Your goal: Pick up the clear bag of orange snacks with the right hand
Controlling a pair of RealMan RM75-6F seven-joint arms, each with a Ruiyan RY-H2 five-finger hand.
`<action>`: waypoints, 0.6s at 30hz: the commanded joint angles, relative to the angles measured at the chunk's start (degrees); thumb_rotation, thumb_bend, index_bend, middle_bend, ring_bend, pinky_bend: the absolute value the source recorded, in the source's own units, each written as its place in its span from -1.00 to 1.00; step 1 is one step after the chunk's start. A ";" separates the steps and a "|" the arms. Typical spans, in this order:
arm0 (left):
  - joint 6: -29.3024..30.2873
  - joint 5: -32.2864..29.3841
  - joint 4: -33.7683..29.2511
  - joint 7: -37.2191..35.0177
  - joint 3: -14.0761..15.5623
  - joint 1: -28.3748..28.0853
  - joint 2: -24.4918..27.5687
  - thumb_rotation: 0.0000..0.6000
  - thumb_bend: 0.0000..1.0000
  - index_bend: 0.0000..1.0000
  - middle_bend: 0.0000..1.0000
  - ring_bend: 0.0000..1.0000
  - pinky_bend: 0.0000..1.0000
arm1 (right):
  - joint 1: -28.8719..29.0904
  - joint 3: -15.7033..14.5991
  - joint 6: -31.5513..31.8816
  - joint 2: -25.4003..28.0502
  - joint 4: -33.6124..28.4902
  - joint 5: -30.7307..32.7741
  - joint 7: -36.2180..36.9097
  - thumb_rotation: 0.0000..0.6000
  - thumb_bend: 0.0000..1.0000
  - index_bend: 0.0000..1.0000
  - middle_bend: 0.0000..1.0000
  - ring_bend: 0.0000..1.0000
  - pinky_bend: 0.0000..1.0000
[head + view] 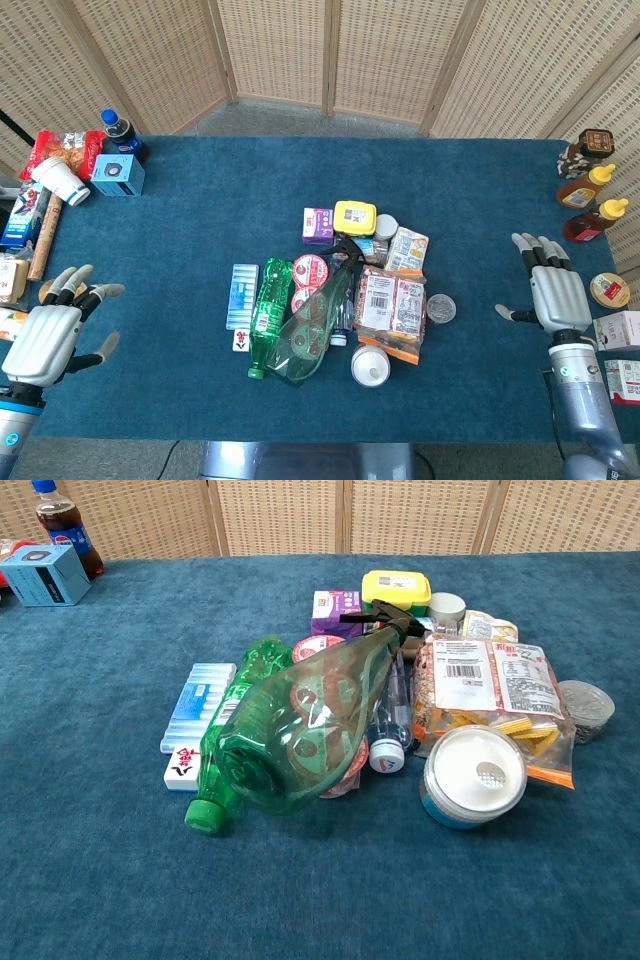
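I saw the clear bag of orange snacks [392,308] mid-desk, orange sticks inside, a white-lidded round tub [371,366] at its front edge. My right hand [556,293] rested well apart, fingers spread, empty.

Two robot hands, left [45,335] and right [556,293]; one clear bag of orange snacks [391,308]; two green plastic bottles [232,745] [320,725]; two amber squeeze bottles [586,185] [598,220]; one cola bottle [65,528]
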 commanded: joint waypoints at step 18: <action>0.81 1.38 -0.36 -0.27 0.18 0.35 0.19 1.00 -0.18 -0.51 -0.34 -0.86 -1.00 | 3.18 -0.47 -12.88 2.19 -0.10 -6.56 14.41 1.00 -1.00 -1.00 -1.00 -1.00 -1.00</action>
